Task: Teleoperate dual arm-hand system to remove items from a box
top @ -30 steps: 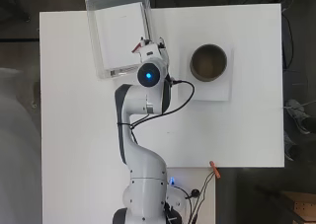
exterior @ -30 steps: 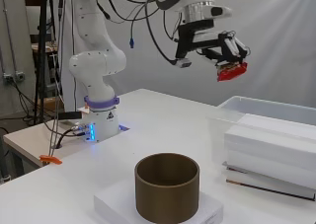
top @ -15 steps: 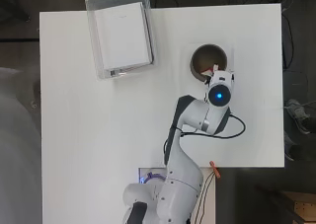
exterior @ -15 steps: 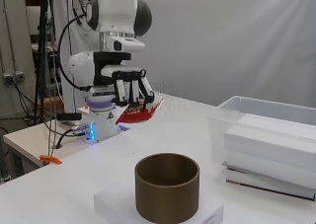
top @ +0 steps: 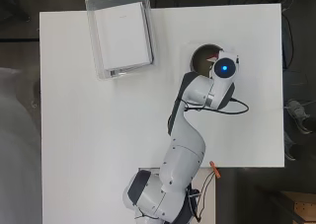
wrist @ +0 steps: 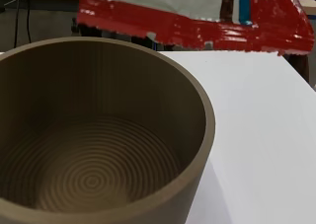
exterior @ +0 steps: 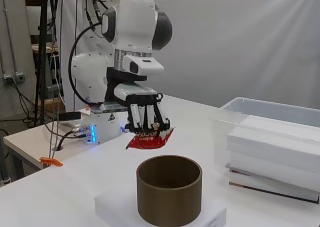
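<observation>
In the side view the hand is shut on a red, crinkled packet, fingers pointing down. The packet hangs just above and behind the far left rim of a brown round container, not touching it. The container stands empty on a white block. The wrist view looks into the container, with the red packet hanging over its far edge. From overhead the arm covers the hand and half of the container. The clear box at the far left holds a white stack.
In the side view the clear box with its white stack stands right of the container. An orange clip lies at the table's edge by the arm's base. Cables trail beside the base.
The hand carried the red packet from above the clear box across to the brown container and came down. It now hovers close over the container's rim.
</observation>
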`<action>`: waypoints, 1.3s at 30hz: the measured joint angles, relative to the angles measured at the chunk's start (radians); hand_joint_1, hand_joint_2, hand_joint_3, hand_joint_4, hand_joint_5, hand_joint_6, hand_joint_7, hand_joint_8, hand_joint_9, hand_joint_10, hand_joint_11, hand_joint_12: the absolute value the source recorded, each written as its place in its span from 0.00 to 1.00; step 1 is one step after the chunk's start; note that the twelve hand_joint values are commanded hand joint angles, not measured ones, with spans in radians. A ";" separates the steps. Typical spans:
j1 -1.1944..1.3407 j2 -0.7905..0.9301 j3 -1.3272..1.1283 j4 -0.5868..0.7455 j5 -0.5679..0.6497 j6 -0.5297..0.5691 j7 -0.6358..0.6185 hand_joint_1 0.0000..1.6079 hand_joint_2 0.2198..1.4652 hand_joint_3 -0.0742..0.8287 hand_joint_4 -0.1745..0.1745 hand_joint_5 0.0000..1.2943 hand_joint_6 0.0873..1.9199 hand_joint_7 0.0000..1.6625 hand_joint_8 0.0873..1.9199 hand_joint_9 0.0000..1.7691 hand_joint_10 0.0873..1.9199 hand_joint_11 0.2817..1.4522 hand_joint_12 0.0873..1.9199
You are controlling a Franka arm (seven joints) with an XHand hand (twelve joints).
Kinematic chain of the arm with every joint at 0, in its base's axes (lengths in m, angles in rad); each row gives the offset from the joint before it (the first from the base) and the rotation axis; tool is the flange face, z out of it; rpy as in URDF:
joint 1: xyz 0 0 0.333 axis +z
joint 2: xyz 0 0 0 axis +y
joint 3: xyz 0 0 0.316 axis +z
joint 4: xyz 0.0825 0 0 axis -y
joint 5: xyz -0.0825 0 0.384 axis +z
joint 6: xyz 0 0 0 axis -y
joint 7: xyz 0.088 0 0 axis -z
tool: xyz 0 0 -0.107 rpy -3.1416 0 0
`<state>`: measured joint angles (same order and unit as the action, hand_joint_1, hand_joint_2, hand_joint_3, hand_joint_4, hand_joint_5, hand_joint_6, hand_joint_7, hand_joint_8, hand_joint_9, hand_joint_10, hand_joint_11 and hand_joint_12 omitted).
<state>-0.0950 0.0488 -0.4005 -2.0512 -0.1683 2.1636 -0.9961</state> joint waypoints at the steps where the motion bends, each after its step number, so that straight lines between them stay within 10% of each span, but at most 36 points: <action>1: -0.006 0.037 0.012 0.040 0.007 -0.017 0.002 0.63 0.73 0.08 1.00 0.74 0.51 0.74 0.95 0.81 0.99 0.61 0.91; 23: -0.025 0.122 0.093 0.113 0.021 -0.032 -0.061 0.62 0.74 0.08 1.00 0.72 0.53 0.77 0.98 0.84 0.96 0.62 0.88; 24: -0.026 0.117 0.091 0.106 0.021 -0.029 -0.060 0.57 0.72 0.08 0.83 0.67 0.38 0.75 0.97 0.82 0.96 0.59 0.88; 25: -0.027 0.113 0.087 0.104 0.025 -0.029 -0.062 0.47 0.69 0.08 0.63 0.60 0.21 0.66 0.91 0.74 0.92 0.49 0.84; 26: -0.029 0.114 0.086 0.108 0.034 -0.035 -0.071 0.38 0.67 0.08 0.56 0.57 0.10 0.57 0.63 0.62 0.65 0.36 0.59; 29: -0.036 0.133 0.089 0.156 0.062 -0.113 -0.093 0.26 0.68 0.08 0.62 0.53 0.00 0.46 0.06 0.45 0.07 0.19 0.06; 39: -0.023 -0.077 0.200 0.197 0.213 -0.239 -0.106 0.22 0.67 0.07 0.70 0.47 0.00 0.41 0.00 0.40 0.00 0.18 0.00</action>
<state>-0.1176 -0.0282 -0.2002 -1.8541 0.0442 1.9243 -1.1024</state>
